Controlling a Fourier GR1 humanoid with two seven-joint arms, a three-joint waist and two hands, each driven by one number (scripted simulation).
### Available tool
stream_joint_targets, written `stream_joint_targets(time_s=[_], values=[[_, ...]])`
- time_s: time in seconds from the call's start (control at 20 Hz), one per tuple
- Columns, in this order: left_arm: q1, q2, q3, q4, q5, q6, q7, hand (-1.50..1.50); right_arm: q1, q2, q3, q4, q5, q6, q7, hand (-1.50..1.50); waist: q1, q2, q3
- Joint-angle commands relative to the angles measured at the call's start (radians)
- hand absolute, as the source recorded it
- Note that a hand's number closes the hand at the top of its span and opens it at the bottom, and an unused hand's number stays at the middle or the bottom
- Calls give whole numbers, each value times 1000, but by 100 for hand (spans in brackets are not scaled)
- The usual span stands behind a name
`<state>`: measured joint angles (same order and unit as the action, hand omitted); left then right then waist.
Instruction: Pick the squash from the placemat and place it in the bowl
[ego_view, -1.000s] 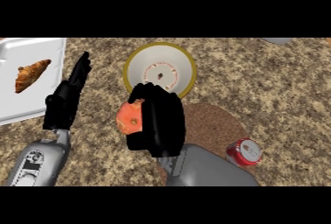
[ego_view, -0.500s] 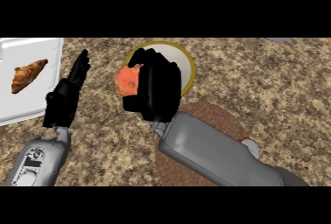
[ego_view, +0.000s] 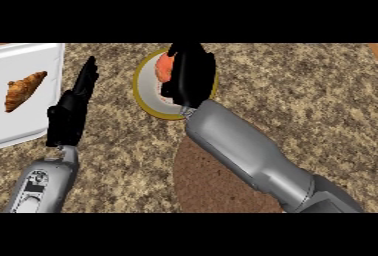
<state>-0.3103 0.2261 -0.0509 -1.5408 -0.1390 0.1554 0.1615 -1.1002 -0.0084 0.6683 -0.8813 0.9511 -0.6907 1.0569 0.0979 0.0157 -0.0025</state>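
Orange squash (ego_view: 164, 66) is held in curled fingers of right hand (ego_view: 188, 75) over yellow-rimmed bowl (ego_view: 148, 102); left hand (ego_view: 70, 112) rests open; no writing legible.

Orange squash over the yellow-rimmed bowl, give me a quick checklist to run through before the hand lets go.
1. Orange squash in the black right hand, fingers curled round it: ok.
2. Squash above the yellow-rimmed bowl, inside its rim: ok.
3. Squash touching the bowl's floor: cannot tell, the hand hides it.
4. Black left hand open, resting apart from the bowl: ok.
5. Brown round placemat without the squash: ok.
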Motion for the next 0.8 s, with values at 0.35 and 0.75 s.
stream_joint_targets(time_s=[0.35, 0.75], values=[[-5, 42, 43, -19, 37, -50, 24, 0, -69, 8, -37, 373, -40, -138, 34, 150, -6, 7, 2], [20, -14, -3, -25, -2, -5, -3, 0, 21, 8, -212, 349, -312, -254, -278, -150, 15, 28, 5]])
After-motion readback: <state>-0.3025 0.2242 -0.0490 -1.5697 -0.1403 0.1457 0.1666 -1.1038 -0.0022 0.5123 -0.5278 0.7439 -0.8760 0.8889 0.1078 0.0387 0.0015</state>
